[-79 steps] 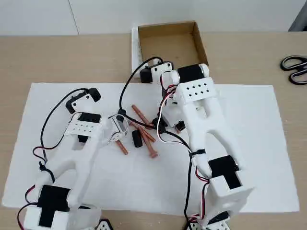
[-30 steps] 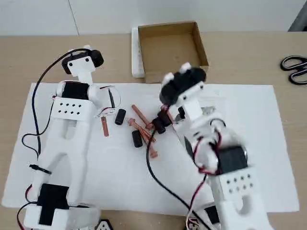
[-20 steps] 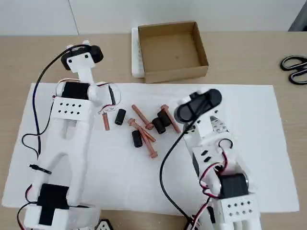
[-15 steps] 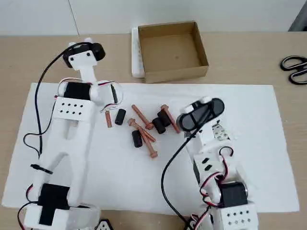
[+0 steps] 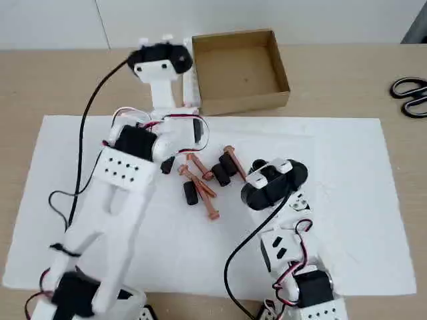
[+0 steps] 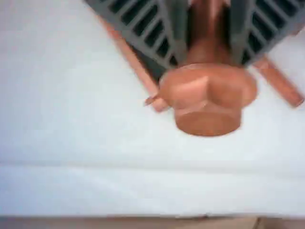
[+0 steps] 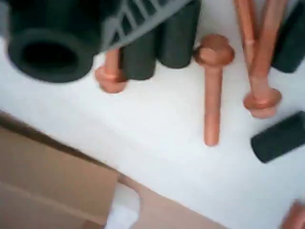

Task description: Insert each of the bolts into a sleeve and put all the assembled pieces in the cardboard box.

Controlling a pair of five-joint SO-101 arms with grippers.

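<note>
My left gripper (image 6: 207,43) is shut on a copper bolt (image 6: 207,98), whose hex head points at the wrist camera between the grey ribbed fingers (image 6: 138,24). In the high view the left gripper (image 5: 188,141) hangs over the white paper just in front of the cardboard box (image 5: 240,67). My right gripper (image 7: 71,28) is shut on a black sleeve (image 7: 45,52), open end toward the camera; in the high view this gripper (image 5: 260,175) sits right of the pile. Loose bolts (image 5: 200,163) (image 7: 213,86) and black sleeves (image 5: 190,193) (image 7: 159,43) lie mid-paper.
A white block (image 5: 190,80) lies against the box's left wall. Scissors (image 5: 410,93) rest at the table's far right. The white paper sheet (image 5: 347,153) covers the work area, with bare room on its right and left parts.
The left arm has swung right and toward the box, carrying the bolt. The right arm has pulled back from the pile toward the near edge with the sleeve.
</note>
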